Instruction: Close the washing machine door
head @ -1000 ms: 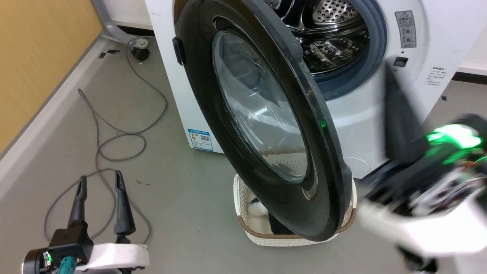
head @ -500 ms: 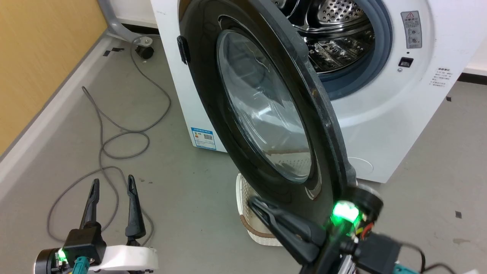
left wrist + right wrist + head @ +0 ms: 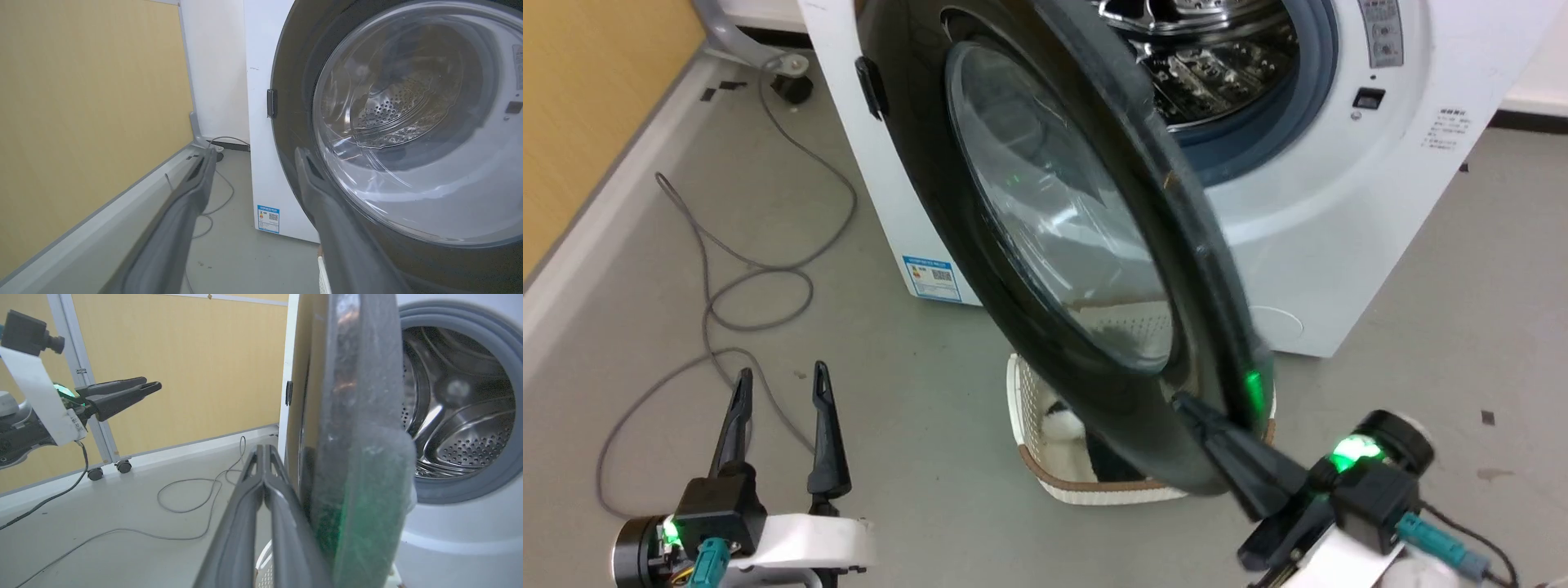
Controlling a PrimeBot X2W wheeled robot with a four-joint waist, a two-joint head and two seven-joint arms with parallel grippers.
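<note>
The washing machine door (image 3: 1045,204), round glossy black with a bulging glass window, stands swung open from the white washing machine (image 3: 1339,237), baring the steel drum (image 3: 1209,57). My right gripper (image 3: 1183,402) is shut and holds nothing. Its tips lie against the door's outer face by the lower rim. In the right wrist view the shut right gripper (image 3: 264,449) runs alongside the door (image 3: 359,416), with the drum (image 3: 461,408) behind. My left gripper (image 3: 782,377) is open and holds nothing, low over the floor left of the door. In the left wrist view the left gripper (image 3: 253,157) faces the door (image 3: 408,122).
A cream perforated basket (image 3: 1025,408) with laundry stands on the floor under the door. A grey cable (image 3: 727,286) loops across the floor on the left. A yellow wall panel (image 3: 588,98) with a grey skirting runs along the left side. A castor (image 3: 792,86) stands beside the machine.
My right gripper dropped from in front of the machine's right side and came round to the door's lower outer face. The camera shifted a little. The left gripper stayed put.
</note>
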